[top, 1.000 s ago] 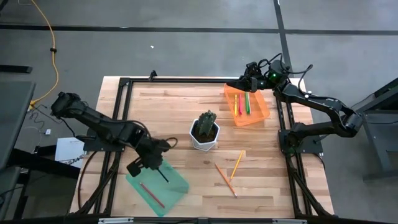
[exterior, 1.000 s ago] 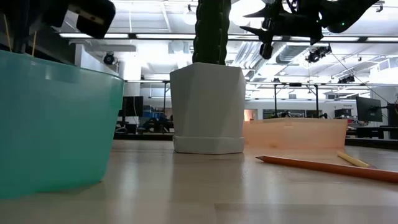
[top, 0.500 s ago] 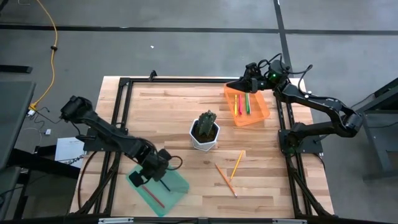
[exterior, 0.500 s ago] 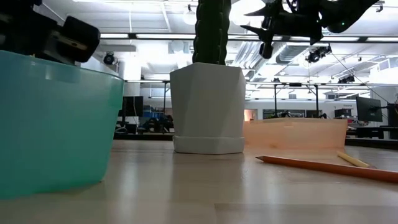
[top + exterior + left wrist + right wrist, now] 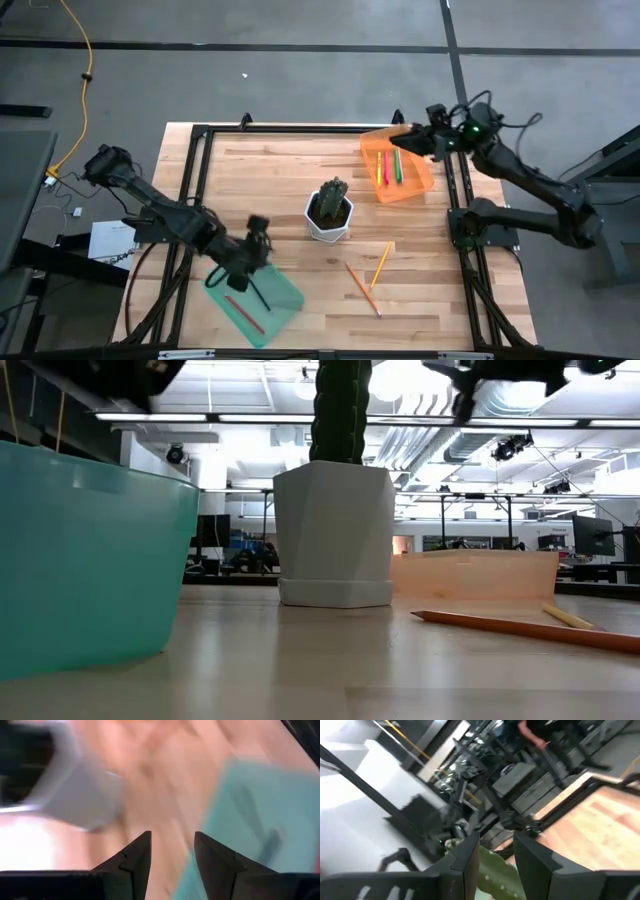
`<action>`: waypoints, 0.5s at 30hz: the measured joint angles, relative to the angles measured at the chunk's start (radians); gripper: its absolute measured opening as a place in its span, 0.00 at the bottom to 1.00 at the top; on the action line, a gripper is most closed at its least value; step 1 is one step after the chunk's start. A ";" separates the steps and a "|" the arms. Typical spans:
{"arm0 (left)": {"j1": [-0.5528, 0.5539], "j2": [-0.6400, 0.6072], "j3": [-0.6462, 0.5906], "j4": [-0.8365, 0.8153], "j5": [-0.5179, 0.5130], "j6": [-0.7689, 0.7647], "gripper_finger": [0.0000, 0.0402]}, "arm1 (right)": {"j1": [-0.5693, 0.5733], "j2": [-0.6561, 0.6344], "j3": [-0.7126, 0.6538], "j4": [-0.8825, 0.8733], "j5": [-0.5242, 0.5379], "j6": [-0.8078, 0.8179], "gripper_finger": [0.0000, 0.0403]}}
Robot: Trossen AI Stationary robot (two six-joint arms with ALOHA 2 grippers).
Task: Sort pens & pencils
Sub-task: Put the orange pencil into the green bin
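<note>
Three pens, pink-red (image 5: 380, 168), yellow (image 5: 387, 165) and green (image 5: 397, 165), lie in the orange tray (image 5: 420, 185) at the far right. A red pencil (image 5: 243, 312) and a dark pencil (image 5: 258, 292) lie in the teal tray (image 5: 285, 295) at the near left. An orange pencil (image 5: 360, 287) and a yellow-orange pencil (image 5: 381, 264) lie flat on the table. My left gripper (image 5: 172, 837) hovers open over the teal tray's far edge (image 5: 257, 235), with nothing between its fingers. My right gripper (image 5: 496, 837) stands open and high over the orange tray's far edge (image 5: 405, 137).
A white pot with a cactus (image 5: 329, 212) stands mid-table between the two trays, close to my left gripper. A black frame (image 5: 300, 130) runs round the tabletop. Bare wood lies between the pot and the table's near edge.
My left gripper has swung and turned over the teal tray toward the pot, leaving the dark pencil lying in the tray. My right gripper has drawn back toward the table's right edge and risen above the orange tray.
</note>
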 joint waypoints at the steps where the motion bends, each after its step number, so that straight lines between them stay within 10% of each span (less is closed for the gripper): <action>1: 0.002 -0.025 0.000 0.021 -0.052 -0.034 0.34 | 0.006 -0.030 0.000 -0.047 0.016 -0.027 0.28; 8: 0.040 -0.194 0.000 0.253 -0.395 -0.117 0.34 | 0.079 -0.182 0.000 -0.399 0.079 -0.184 0.28; 15: 0.148 -0.307 0.001 0.439 -0.507 0.003 0.34 | 0.210 -0.230 0.000 -0.580 0.157 -0.289 0.28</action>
